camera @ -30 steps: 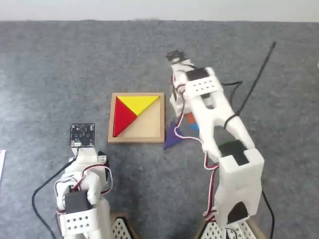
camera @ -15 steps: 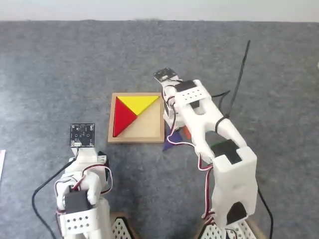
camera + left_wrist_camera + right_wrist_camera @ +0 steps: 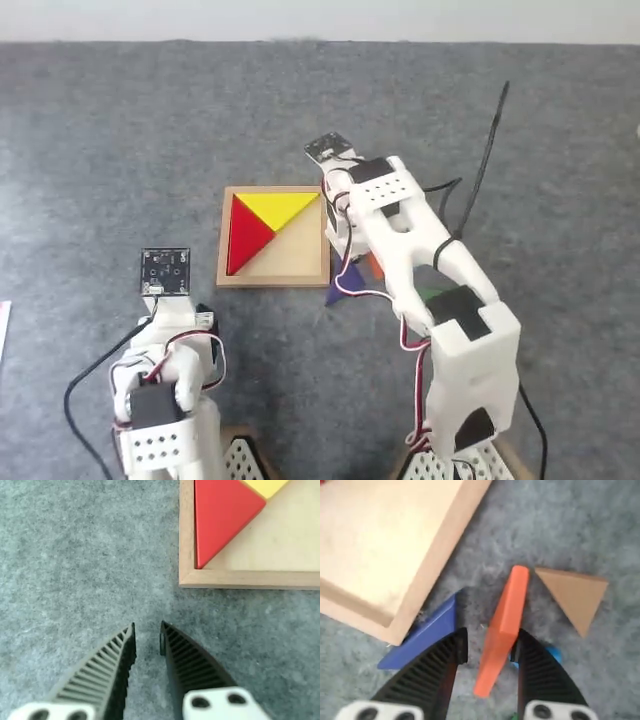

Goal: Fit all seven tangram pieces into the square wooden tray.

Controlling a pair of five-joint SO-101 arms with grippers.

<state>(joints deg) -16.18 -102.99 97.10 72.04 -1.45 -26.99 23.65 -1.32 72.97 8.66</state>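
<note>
**A:** How full is the tray [image 3: 222, 240]?

**B:** The red triangle [image 3: 245, 240] and yellow triangle [image 3: 275, 208] are seated. The rest is bare wood.

**A:** And the right hand [image 3: 490, 640]?

**B:** It's spread astride the orange piece [image 3: 502, 625], not yet pinching. That piece lies on the worktop [image 3: 120, 130] just off the tray's corner, between the blue piece [image 3: 427, 635] and the brown triangle [image 3: 575, 595]. I'd call this the pickup. Next comes a squeeze, a lift over the rim and a turn to fit.

**A:** Left hand [image 3: 147, 630]?

**B:** Barely parted and empty, near the tray's red corner.
</note>
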